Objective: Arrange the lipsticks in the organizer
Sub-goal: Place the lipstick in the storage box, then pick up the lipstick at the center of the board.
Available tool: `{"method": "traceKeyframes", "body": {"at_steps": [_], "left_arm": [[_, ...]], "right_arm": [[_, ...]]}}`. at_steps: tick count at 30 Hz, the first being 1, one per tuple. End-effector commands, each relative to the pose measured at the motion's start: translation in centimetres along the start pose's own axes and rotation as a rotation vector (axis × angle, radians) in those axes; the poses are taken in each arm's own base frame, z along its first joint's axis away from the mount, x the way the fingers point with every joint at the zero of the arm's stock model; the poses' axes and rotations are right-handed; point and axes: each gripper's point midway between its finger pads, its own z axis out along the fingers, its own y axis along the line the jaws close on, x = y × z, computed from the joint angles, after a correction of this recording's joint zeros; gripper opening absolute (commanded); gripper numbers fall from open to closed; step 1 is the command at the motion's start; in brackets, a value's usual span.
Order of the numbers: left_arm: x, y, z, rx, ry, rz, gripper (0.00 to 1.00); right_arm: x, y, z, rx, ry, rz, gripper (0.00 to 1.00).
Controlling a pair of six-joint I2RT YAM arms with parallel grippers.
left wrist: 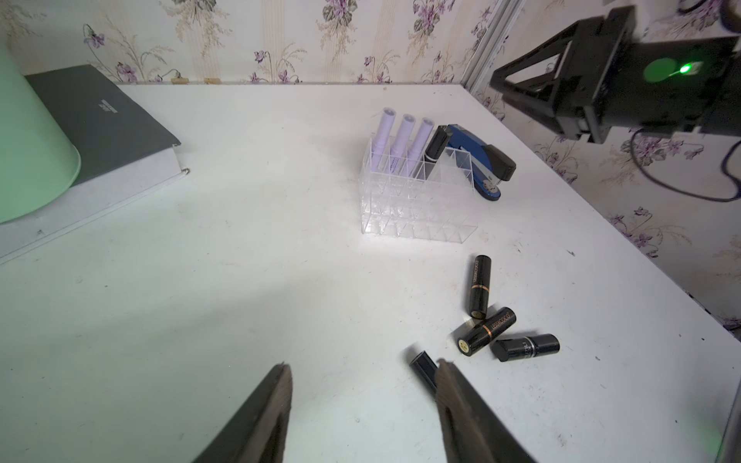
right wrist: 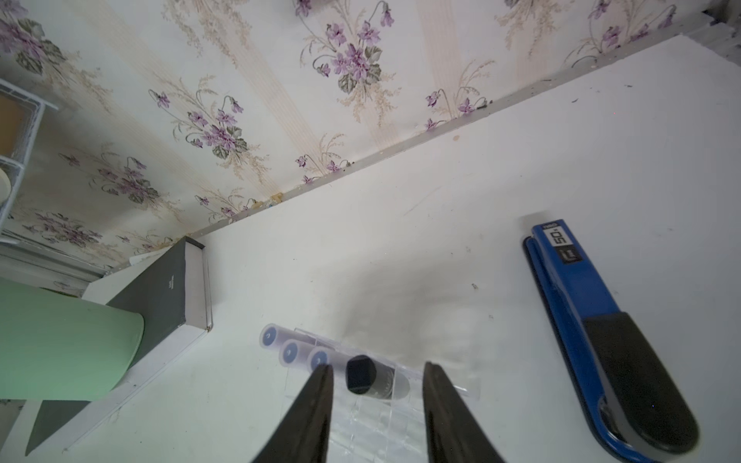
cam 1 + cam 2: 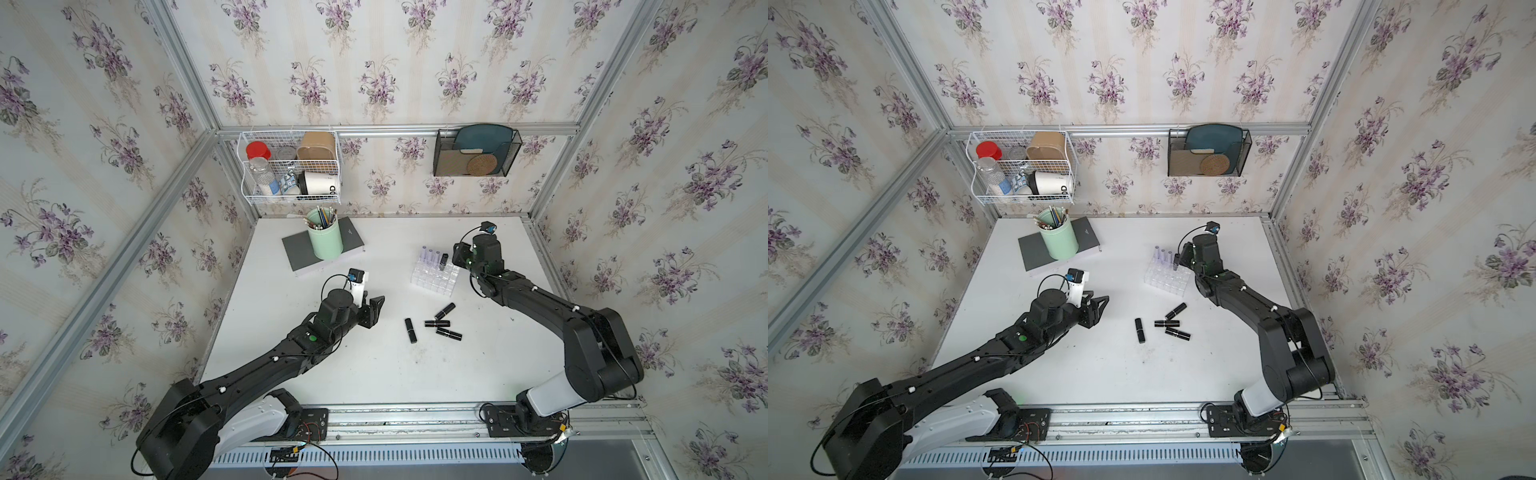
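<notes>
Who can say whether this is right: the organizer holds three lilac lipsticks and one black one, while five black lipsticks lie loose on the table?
Not quite. Four black lipsticks lie loose on the table, not five, and both top views show this. The rest stands: the organizer holds three lilac lipsticks and one black one.

Lilac lipsticks (image 1: 402, 136): three, all upright in the organizer (image 1: 417, 216). Black lipsticks (image 1: 486, 330): five, one upright in the organizer beside the lilac ones, four lying loose on the table (image 3: 332, 365). Organizer: one. Blue stapler (image 1: 467, 140): one. Green cup (image 3: 326, 243): one, on one book (image 3: 296, 251) toward the table's far left corner. Wire basket (image 3: 286, 134): one. Black mesh rack (image 3: 446, 164): one.
</notes>
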Motion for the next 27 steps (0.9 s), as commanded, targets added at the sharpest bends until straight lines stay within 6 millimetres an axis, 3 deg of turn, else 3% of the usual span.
{"method": "traceKeyframes", "body": {"at_steps": [1,4,6,11,15,21,27], "left_arm": [[2.5,-0.3,0.4,-0.045,0.149,0.019,0.59],[3.9,-1.7,0.5,-0.069,0.243,0.036,0.58],[4.9,-1.7,0.6,-0.075,0.275,-0.022,0.57],[5.6,2.6,-0.5,-0.270,0.272,-0.171,0.50],[5.5,4.9,-1.1,-0.286,0.286,-0.302,0.50],[5.2,5.5,-2.1,-0.305,0.286,-0.337,0.50],[6.0,5.9,-2.9,-0.311,0.266,-0.361,0.50]], "right_arm": [[2.0,-0.9,-1.3,-0.014,0.097,0.086,0.41],[4.7,-0.5,-3.2,-0.016,0.214,0.108,0.38],[7.7,1.2,-4.9,-0.026,0.300,0.026,0.37],[14.9,5.4,-9.9,-0.060,0.468,-0.200,0.39],[18.7,7.1,-11.6,-0.053,0.583,-0.318,0.43],[23.1,8.2,-10.0,-0.007,0.705,-0.513,0.46],[25.0,9.1,-8.0,0.012,0.744,-0.579,0.44]]}}
